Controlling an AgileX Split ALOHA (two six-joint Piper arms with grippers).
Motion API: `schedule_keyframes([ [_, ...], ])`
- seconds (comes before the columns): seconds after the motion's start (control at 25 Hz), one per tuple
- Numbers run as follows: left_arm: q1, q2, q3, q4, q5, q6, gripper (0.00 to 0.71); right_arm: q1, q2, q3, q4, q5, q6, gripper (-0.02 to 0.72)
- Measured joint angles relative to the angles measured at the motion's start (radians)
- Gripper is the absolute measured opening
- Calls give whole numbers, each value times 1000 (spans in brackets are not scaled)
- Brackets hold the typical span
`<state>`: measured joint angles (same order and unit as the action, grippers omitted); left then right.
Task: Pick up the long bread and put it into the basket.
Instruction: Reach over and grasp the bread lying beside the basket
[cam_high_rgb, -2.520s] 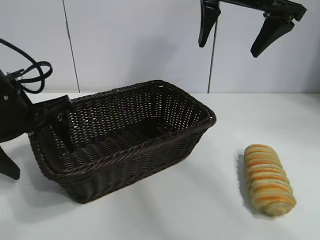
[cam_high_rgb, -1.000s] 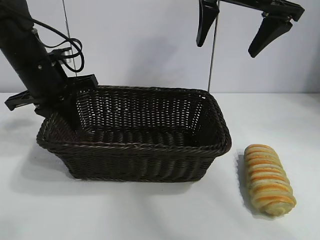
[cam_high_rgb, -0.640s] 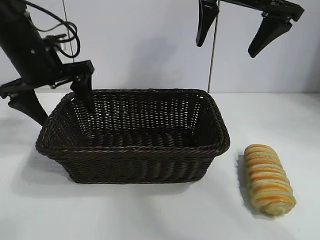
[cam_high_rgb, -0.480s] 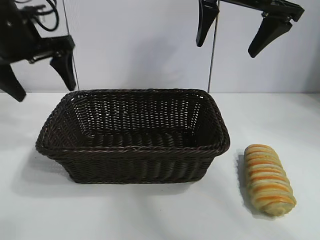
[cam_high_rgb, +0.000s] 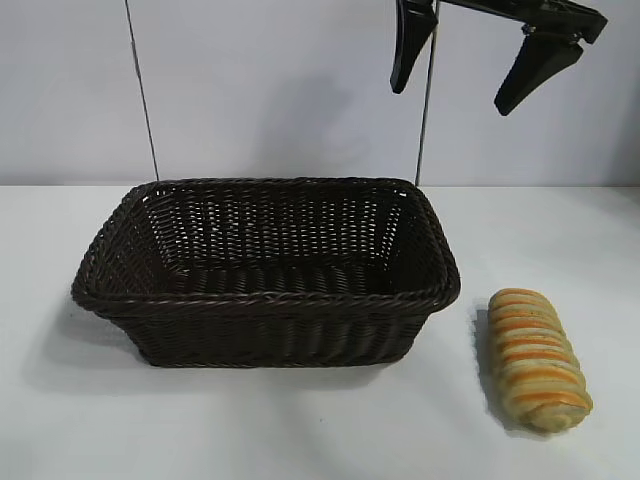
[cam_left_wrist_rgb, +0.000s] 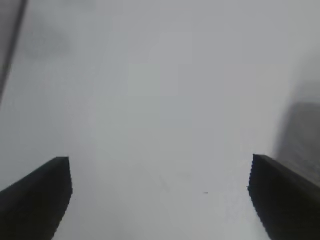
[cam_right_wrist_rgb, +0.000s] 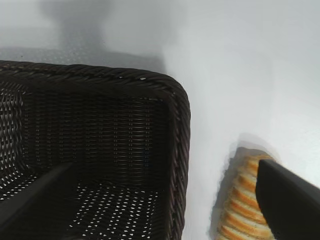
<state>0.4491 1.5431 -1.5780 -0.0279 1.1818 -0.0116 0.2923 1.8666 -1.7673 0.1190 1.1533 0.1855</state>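
Observation:
The long bread (cam_high_rgb: 536, 359), pale tan with orange-brown stripes, lies on the white table at the right, just beside the basket's right end. It also shows in the right wrist view (cam_right_wrist_rgb: 241, 210), partly behind a finger. The dark brown wicker basket (cam_high_rgb: 110, 290) stands empty at the middle left; its corner shows in the right wrist view (cam_right_wrist_rgb: 175, 100). My right gripper (cam_high_rgb: 455, 75) hangs open and empty high above the basket's right end and the bread. My left gripper (cam_left_wrist_rgb: 160, 200) is out of the exterior view; its own view shows it open and empty over a bare white surface.
The white table (cam_high_rgb: 320, 430) runs to a pale wall (cam_high_rgb: 280, 90) with two thin dark vertical seams. Nothing else stands on it.
The left arm turned the basket square to the table, let go of its left end, then rose up and left out of the exterior view. The right gripper and the bread stayed put.

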Motion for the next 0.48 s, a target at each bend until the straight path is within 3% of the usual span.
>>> schedule_keyframes([
  [0.24,-16,-303,-2,-207,24,119,694,0,0,0,0,-1,-11,695],
  [0.32,-70,-398,-5,-180,27,138,694,0,0,0,0,-1,-14,695],
  [0.48,-271,-604,-5,-49,46,148,694,0,0,0,0,-1,-23,695],
])
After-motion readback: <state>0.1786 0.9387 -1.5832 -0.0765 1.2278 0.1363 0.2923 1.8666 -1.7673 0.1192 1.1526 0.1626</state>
